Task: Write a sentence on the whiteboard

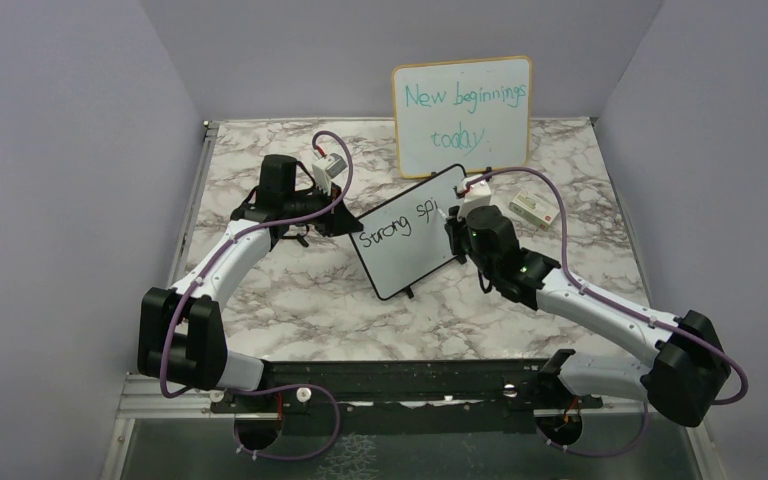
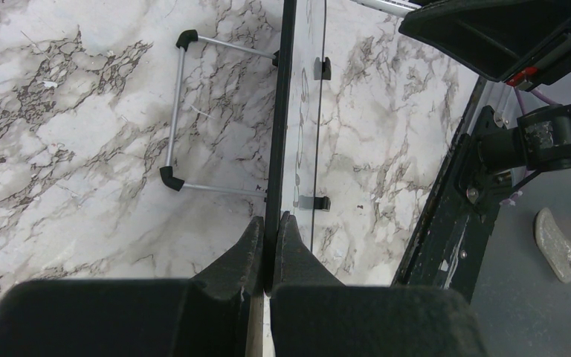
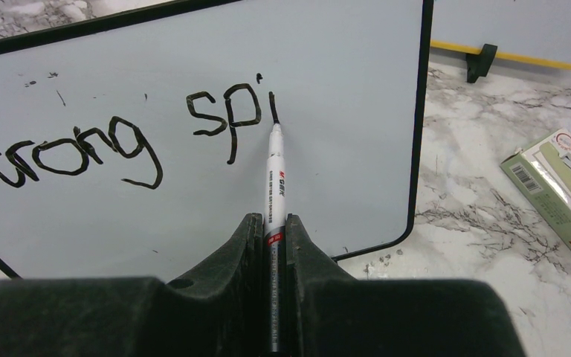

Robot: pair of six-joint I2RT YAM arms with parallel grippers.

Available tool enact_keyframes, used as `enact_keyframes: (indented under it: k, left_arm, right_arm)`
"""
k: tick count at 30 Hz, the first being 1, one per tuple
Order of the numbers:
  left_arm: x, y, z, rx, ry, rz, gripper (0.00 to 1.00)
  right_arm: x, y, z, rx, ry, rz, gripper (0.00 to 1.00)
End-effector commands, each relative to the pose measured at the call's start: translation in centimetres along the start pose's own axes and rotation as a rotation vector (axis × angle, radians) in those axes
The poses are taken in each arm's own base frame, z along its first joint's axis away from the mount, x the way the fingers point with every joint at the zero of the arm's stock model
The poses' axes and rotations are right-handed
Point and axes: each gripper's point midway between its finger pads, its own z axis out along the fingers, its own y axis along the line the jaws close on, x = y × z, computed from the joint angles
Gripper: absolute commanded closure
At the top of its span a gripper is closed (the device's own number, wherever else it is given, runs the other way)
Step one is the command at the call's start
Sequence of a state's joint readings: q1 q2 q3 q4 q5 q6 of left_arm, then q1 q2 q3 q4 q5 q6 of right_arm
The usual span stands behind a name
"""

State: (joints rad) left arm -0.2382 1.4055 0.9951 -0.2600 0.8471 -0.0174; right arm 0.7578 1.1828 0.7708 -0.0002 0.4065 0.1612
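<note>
The small black-framed whiteboard [image 1: 405, 235] stands tilted at mid-table, with "Strong spi" in black handwriting on it. My left gripper [image 2: 269, 223] is shut on the whiteboard's [image 2: 281, 111] left edge, seen edge-on in the left wrist view with its wire stand behind it. My right gripper [image 3: 273, 223] is shut on a white marker [image 3: 276, 175]. The marker's black tip touches the whiteboard [image 3: 342, 89] at a short fresh stroke that forms the "i". In the top view the right gripper [image 1: 454, 218] sits at the board's right part and the left gripper [image 1: 345, 214] at its left edge.
A larger yellow-framed board [image 1: 463, 115] with teal writing stands at the back. A small green and white box [image 1: 533, 210] lies right of the whiteboard, the same box [image 3: 561, 190] showing in the right wrist view. Grey walls enclose the marble table [image 1: 290, 300].
</note>
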Motion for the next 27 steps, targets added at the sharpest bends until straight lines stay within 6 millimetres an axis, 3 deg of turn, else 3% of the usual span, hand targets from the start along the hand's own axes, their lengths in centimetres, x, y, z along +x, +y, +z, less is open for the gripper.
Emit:
enact_keyframes:
  k: [1, 12, 27]
  left_arm:
    - [5.8, 3.4, 0.6, -0.158, 0.176, -0.056, 1.0]
    - [5.9, 3.5, 0.6, -0.164, 0.179, -0.056, 1.0]
    - [5.9, 3.5, 0.6, -0.164, 0.18, -0.055, 1.0]
  right_arm:
    - [1.0, -0.5, -0.3, 0.016, 0.029, -0.001, 0.99]
    - [-2.6, -1.7, -1.1, 0.076, -0.108, 0.031, 1.0]
    - [-3.6, -0.5, -0.1, 0.032, -0.13, 0.013, 1.0]
